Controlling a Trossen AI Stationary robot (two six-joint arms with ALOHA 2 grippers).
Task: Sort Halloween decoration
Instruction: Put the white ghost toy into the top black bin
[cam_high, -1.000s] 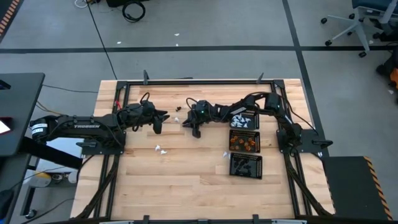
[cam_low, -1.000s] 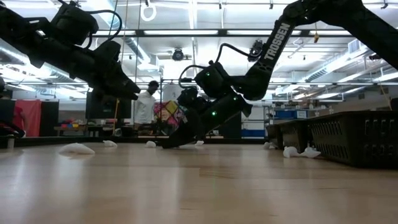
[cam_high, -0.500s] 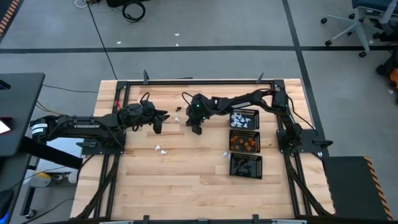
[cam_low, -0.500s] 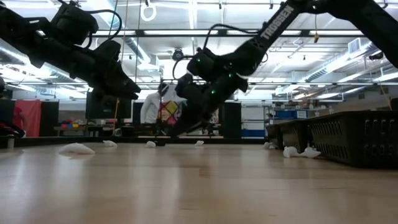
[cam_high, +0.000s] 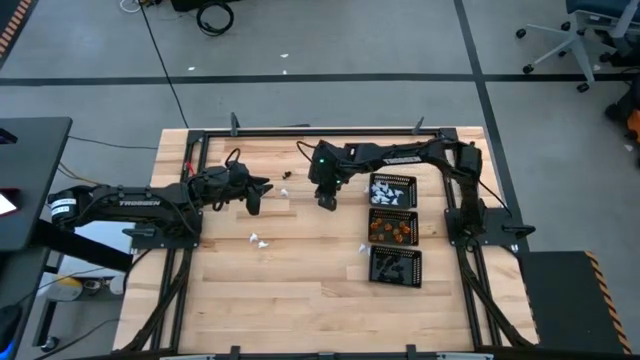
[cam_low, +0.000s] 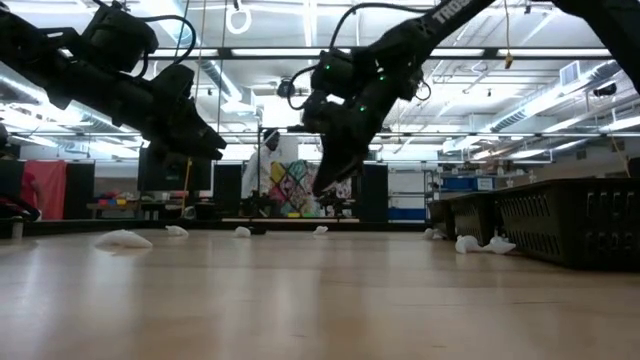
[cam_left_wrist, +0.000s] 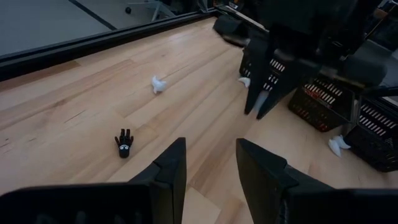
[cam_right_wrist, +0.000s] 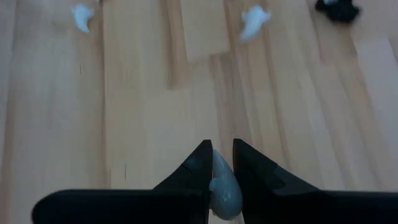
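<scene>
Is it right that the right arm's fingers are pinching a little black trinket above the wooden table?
Not quite: the trinket is white, not black. The right wrist view shows the small white trinket pinched between the right gripper's fingers, above the wooden table. The rest is right.

Counter (cam_high: 300, 270): pale blond wood in long planks, framed in black. Both arms: matt black; the left arm (cam_high: 130, 200) carries white lettering, and a small green light glows on the right arm (cam_high: 322, 158). Right gripper (cam_right_wrist: 217, 163): black jaws against a pale grey-white trinket (cam_right_wrist: 221, 183). Loose white trinkets (cam_high: 260, 241) dot the wood; one black hand-shaped trinket (cam_left_wrist: 124, 143) bears white marks. Three black mesh trays: white pieces (cam_high: 388, 193), orange pieces (cam_high: 392, 230), black pieces (cam_high: 396, 267). Floor (cam_high: 330, 90): grey with dark lines.
</scene>
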